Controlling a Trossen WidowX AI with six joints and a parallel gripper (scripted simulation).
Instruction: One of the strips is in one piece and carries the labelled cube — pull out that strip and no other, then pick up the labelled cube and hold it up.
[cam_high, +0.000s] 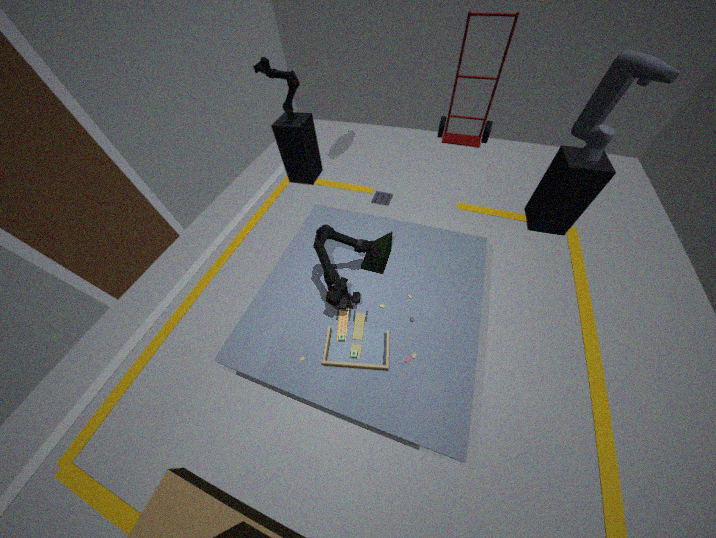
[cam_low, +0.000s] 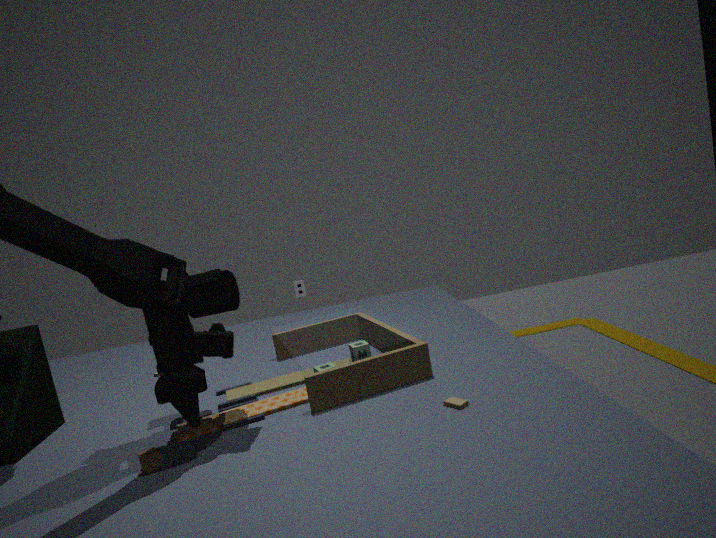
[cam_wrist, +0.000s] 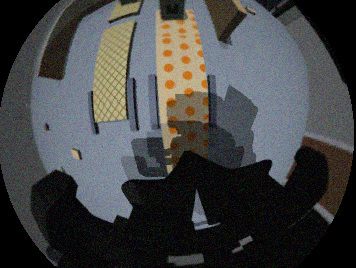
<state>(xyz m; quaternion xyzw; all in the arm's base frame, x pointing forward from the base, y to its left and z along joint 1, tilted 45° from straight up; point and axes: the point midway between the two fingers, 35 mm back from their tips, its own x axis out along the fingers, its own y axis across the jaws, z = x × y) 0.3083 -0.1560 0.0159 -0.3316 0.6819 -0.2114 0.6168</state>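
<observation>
From the top, the pincer (cam_high: 343, 306) (cam_low: 195, 423) (cam_wrist: 186, 154) is low over the bench (cam_high: 439, 347) (cam_low: 405, 474) (cam_wrist: 277, 95), at the near end of the dotted strip (cam_high: 343, 325) (cam_low: 277, 401) (cam_wrist: 186, 65). The cube on the dotted strip (cam_high: 341, 337) (cam_low: 324, 367) (cam_wrist: 172, 9) sits at the end farther from the pincer. The hatched strip (cam_high: 359, 325) (cam_low: 266, 385) (cam_wrist: 114, 75) lies alongside, and another cube (cam_high: 353, 352) (cam_low: 359, 350) stands beyond it. A three-sided wooden frame (cam_high: 355, 365) (cam_low: 370, 378) (cam_wrist: 227, 22) surrounds the far area from the pincer.

In the exterior view, the pincer points down with its tips at the dotted strip's near end, clenched (contact is hard to judge in that shadow). A small wooden piece (cam_low: 456, 402) lies well apart from it, past the frame's outer side.

In the wrist view, the dotted strip runs unbroken away from the pincer, between two low rails (cam_wrist: 212, 100) (cam_wrist: 153, 100). The hatched strip shows a gap before its separate far piece (cam_wrist: 126, 10). The cube's label is too dark to read.
</observation>
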